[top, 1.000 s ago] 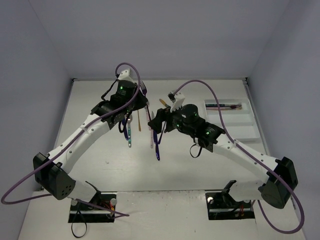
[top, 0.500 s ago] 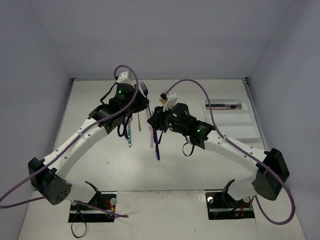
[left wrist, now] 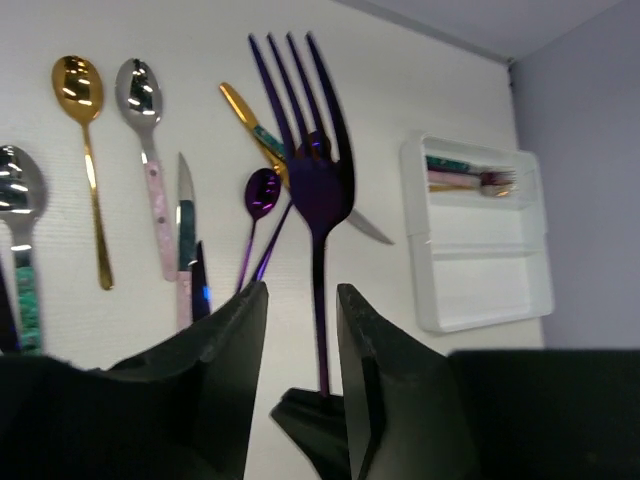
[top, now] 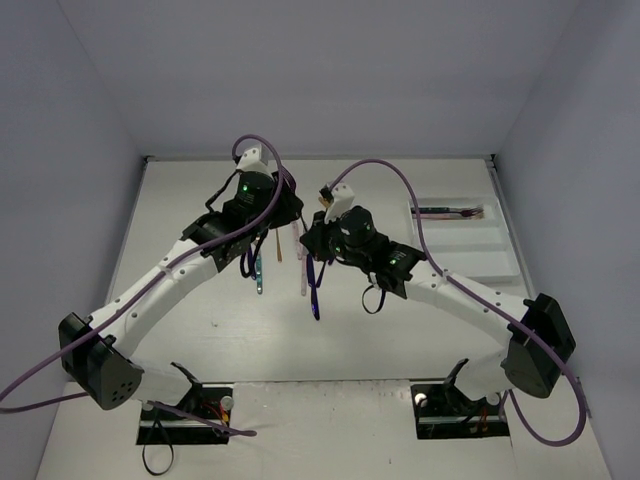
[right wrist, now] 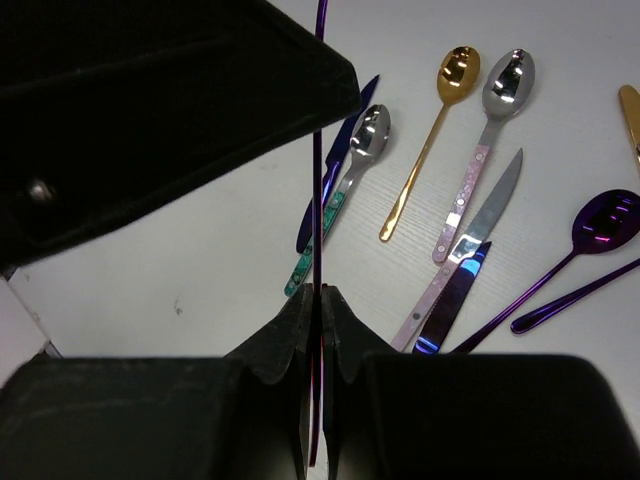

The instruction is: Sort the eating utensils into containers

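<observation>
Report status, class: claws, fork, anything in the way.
Left claw open around purple fork. Right claw shut on its handle. Nothing seen blocking white tray.

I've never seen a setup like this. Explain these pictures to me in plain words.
These are two robot arms bolted to a table, each ending in a two-finger gripper. The wide picture looks down from above: left arm, right arm. The other two come from cameras on the wrists, so the dark shapes at the bottom are that arm's own fingers. Loose cutlery, such as a gold spoon, lies on the table. A white tray holds a few utensils in one compartment. The right gripper is shut on the purple fork; the left gripper stands open around it.
</observation>
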Motion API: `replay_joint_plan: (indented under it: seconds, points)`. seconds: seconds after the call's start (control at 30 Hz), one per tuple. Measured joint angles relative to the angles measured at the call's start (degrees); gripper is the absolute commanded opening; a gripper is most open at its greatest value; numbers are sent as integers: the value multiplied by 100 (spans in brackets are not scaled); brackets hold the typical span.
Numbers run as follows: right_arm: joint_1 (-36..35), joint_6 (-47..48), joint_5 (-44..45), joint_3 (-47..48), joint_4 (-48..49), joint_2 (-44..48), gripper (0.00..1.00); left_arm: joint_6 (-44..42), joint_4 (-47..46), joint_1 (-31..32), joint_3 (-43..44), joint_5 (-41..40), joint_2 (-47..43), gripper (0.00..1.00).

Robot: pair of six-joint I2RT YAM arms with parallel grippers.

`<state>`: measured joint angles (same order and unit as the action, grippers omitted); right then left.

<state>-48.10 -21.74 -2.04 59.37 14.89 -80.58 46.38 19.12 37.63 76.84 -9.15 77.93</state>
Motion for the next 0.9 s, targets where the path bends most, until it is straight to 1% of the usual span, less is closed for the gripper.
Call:
replay_joint_plan:
  seconds: [0.03,0.07,0.1,0.17,0.33,0.4,0.43,0.53,0.6,0.7,0.8,0.9]
  points:
    - [0,-18,61,0,16,0,0,-45,3,4,-36,-39,0,61]
    - [0,-40,127,0,21,0,0,-104,12,4,-68,-79,0,68]
    - [1,-61,192,0,27,0,0,-169,23,5,-92,-121,0,73]
    - [14,-116,330,0,33,0,0,-291,63,10,-114,-239,0,78]
    - [103,-473,543,-51,60,1,0,-589,154,38,-116,-611,-39,87]
    - [291,-716,756,-146,57,24,0,-821,296,36,-163,-899,-183,95]
    - [505,-891,896,-227,44,56,0,-954,355,7,-225,-1054,-309,97]
    - [1326,-1338,1297,-460,-25,136,0,-1330,522,-179,-453,-1429,-808,97]
    - [1944,-1635,1460,-573,-54,153,0,-1599,528,-444,-618,-1530,-1144,97]
    - [2638,-1952,1619,-645,-94,153,0,-1917,588,-1023,-975,-1516,-1590,97]
    - [3105,-2230,1709,-647,-106,142,0,-2199,664,-1582,-1267,-1418,-1794,97]
    - [3477,-2517,1851,-645,-94,21,0,-2447,691,-1933,-1524,-1324,-1869,98]
